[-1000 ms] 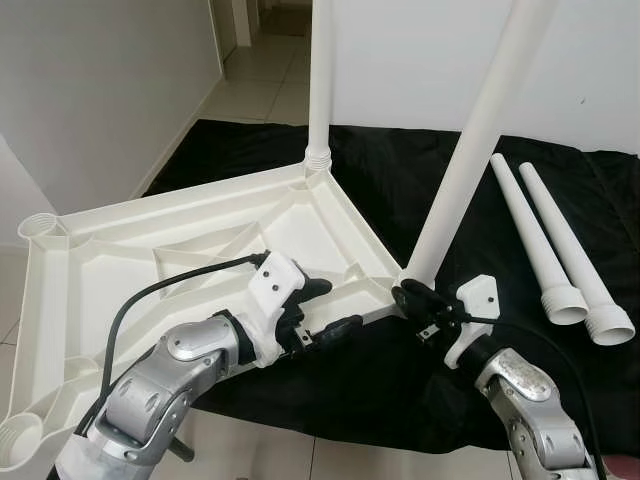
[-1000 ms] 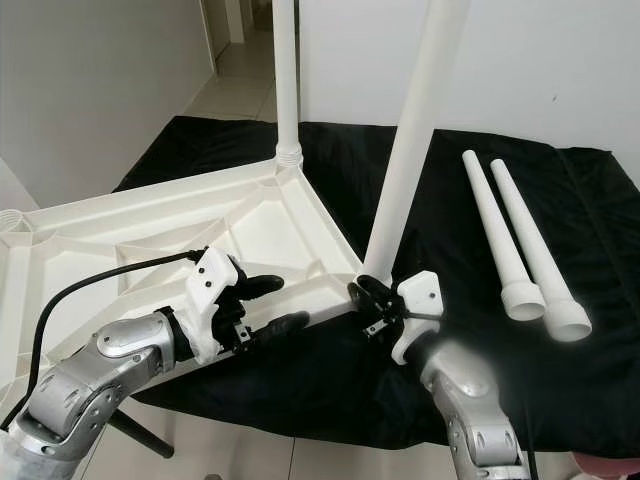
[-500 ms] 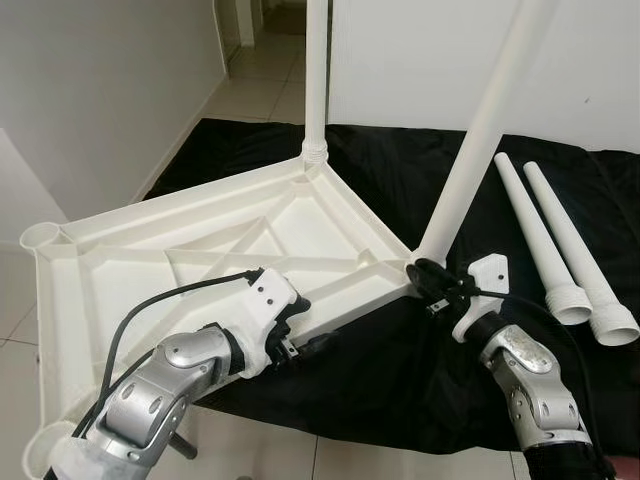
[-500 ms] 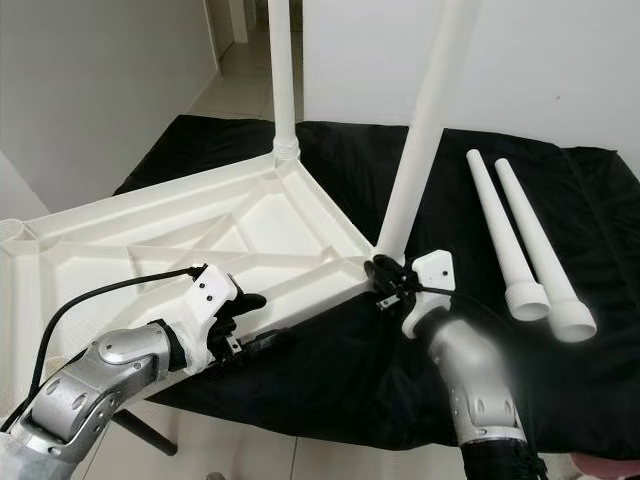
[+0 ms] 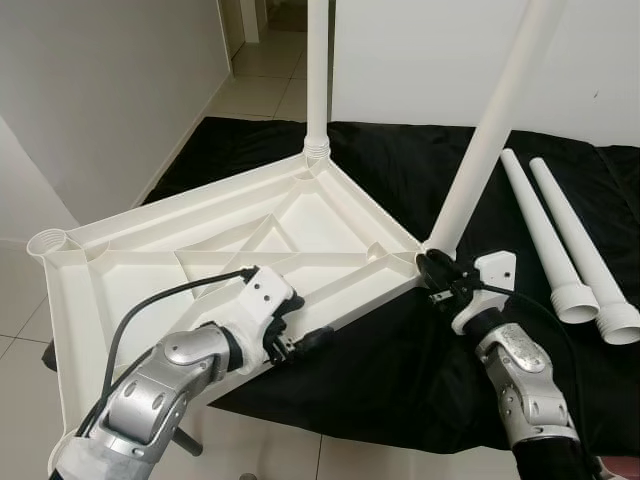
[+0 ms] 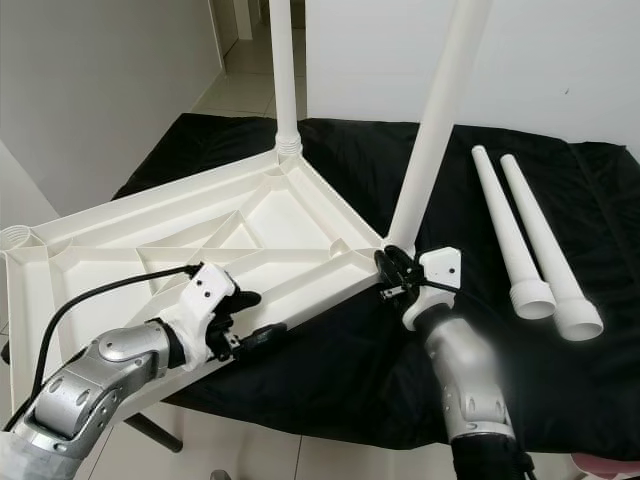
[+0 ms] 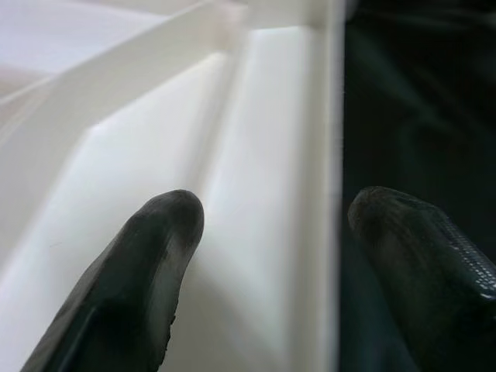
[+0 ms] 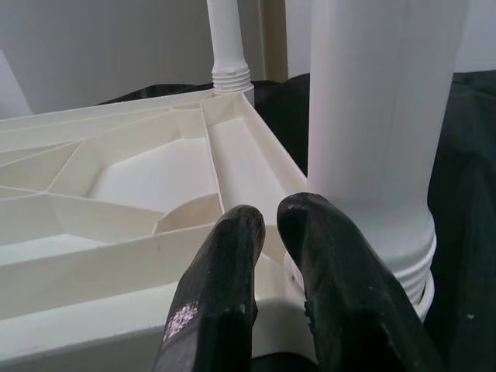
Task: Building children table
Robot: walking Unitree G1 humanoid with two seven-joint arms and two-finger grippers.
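Note:
The white plastic tabletop (image 5: 130, 255) lies upside down, partly on a black cloth. One white leg (image 5: 318, 80) stands in its far corner. A second leg (image 5: 490, 120) stands tilted in the right corner. Two loose legs (image 5: 535, 225) (image 5: 582, 250) lie on the cloth at the right. My left gripper (image 5: 298, 323) is open and straddles the tabletop's near rim (image 7: 329, 155), one finger (image 7: 155, 232) inside and one outside. My right gripper (image 5: 432, 265) is shut, its fingertips (image 8: 240, 225) against the right corner beside the second leg's threaded base (image 8: 387, 232).
The black cloth (image 5: 400, 350) covers a table under the right half of the tabletop. Pale floor tiles (image 5: 20, 320) lie at the left, and a hallway opens at the back left. White walls (image 5: 100, 90) stand at the left and behind.
The whole picture has shifted, so the camera moved. My left gripper now sits a little further left along the near rim. My right gripper is still at the second leg's base.

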